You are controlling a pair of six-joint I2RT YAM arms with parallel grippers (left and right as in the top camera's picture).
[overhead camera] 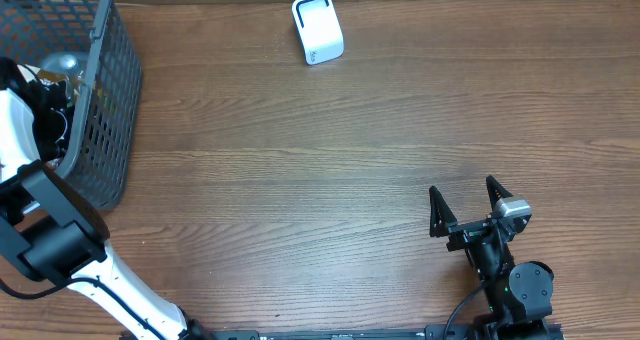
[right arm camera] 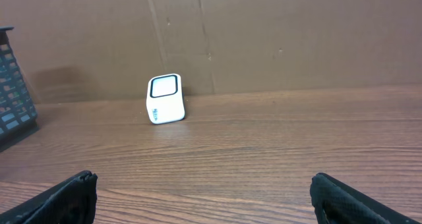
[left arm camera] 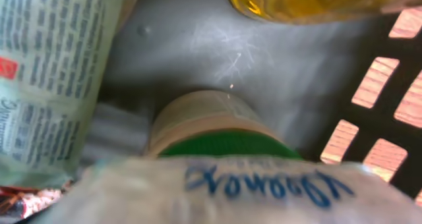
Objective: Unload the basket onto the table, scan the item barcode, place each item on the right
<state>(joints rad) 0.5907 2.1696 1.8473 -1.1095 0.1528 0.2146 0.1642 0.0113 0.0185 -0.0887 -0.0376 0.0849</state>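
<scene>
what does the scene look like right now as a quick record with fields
scanner: white, upright, far side of the table
basket: dark mesh, left edge, several items inside
inside basket: green-and-cream container, printed packet, yellow bottle
left arm: reaching into the basket, claw hidden
right claw: open, empty, above bare table
scan: not yet done

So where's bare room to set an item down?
Bare tabletop runs between the mesh basket, the white scanner and the right gripper, and also right of the scanner. Crowded: inside the basket, where packets, a green-banded container and a yellow bottle pack together.
</scene>
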